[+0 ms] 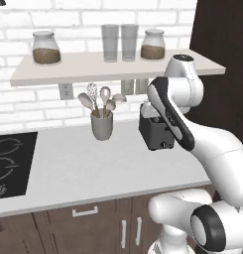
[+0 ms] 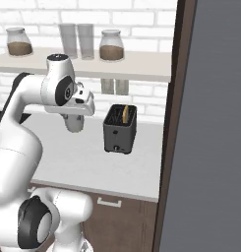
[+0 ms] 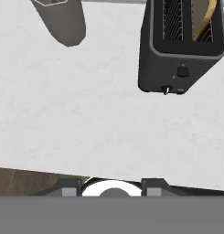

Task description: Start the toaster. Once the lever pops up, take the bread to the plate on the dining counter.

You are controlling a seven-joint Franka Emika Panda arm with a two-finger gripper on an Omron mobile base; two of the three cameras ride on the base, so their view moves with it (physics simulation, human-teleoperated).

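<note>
The white counter (image 1: 93,168) carries a black hob (image 1: 9,163) at nine o'clock, a grey utensil cup (image 1: 101,125) near twelve, and the dark toaster (image 1: 153,133) at two o'clock, bread (image 2: 125,114) in one slot.

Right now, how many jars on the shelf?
2: left jar at the shelf's left end, right jar right of the two glasses. None looks hidden.

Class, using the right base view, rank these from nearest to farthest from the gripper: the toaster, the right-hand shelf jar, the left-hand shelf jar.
1. toaster, on the counter just right of the gripper.
2. right-hand jar, on the shelf above and right.
3. left-hand jar, at the shelf's far left.
</note>
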